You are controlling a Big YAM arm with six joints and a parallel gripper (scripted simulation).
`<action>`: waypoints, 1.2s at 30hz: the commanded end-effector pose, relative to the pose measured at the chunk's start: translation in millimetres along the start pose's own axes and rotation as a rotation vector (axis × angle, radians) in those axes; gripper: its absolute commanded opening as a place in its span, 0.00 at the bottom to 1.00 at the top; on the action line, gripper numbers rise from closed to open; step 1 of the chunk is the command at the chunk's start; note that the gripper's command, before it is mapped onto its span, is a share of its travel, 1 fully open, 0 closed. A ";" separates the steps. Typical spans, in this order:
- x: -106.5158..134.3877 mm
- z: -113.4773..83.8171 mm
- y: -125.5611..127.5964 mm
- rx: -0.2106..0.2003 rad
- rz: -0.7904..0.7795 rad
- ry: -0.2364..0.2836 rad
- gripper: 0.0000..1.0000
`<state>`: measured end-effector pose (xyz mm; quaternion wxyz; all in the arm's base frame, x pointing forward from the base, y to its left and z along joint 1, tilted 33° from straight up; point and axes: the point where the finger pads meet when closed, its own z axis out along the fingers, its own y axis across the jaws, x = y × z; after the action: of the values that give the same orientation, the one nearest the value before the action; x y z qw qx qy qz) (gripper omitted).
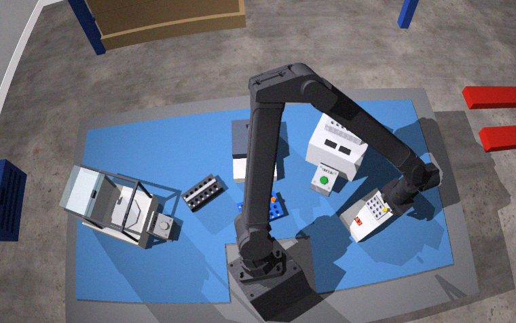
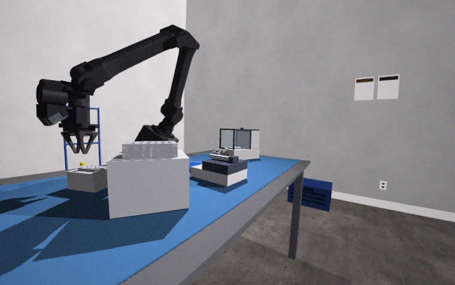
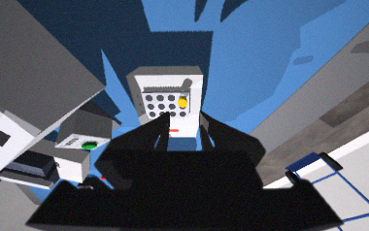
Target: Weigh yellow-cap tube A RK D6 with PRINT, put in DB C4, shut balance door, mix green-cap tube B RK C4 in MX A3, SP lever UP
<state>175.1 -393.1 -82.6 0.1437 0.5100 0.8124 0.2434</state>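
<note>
Tube A, seen by its yellow cap (image 1: 385, 209) (image 2: 82, 164) (image 3: 183, 102), stands upright in the dry block (image 1: 356, 233) (image 2: 79, 182) (image 3: 196, 92), apparently in back-right bore C4. I cannot tell its exact depth. My gripper (image 2: 81, 152) (image 3: 184, 115) is part open and empty, above the dry block and clear of the cap. The balance (image 1: 144, 240) (image 2: 251, 154) has its door (image 1: 81, 190) slid back, open. Its pan (image 1: 124, 212) is empty; the PRINT key (image 1: 164, 225) faces right. The mixer (image 1: 316, 152) (image 2: 147, 187) has a green START key (image 1: 323, 180) (image 3: 89, 146). The green cap and the lever's position are hidden or unclear.
The blue rack (image 1: 278, 210) with an orange cap (image 1: 273, 199) is partly behind my arm. The magnet block (image 1: 202, 192) stands between balance and rack. The spectrophotometer (image 1: 239, 142) (image 2: 225, 178) stands behind the rack. The mixer stands close beside the dry block.
</note>
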 end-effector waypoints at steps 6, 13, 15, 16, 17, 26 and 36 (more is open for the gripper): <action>-20.8 -37.3 -3.2 0.014 -0.025 -0.050 0.36; -0.2 -14.5 2.8 -0.002 -0.017 0.010 0.36; -9.4 -21.1 -0.1 0.005 -0.014 -0.019 0.36; -9.4 -21.1 -0.1 0.005 -0.014 -0.019 0.36; -9.4 -21.1 -0.1 0.005 -0.014 -0.019 0.36; -9.4 -21.1 -0.1 0.005 -0.014 -0.019 0.36; -9.4 -21.1 -0.1 0.005 -0.014 -0.019 0.36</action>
<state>168.1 -396.8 -70.8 0.1445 0.5097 0.8125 0.2431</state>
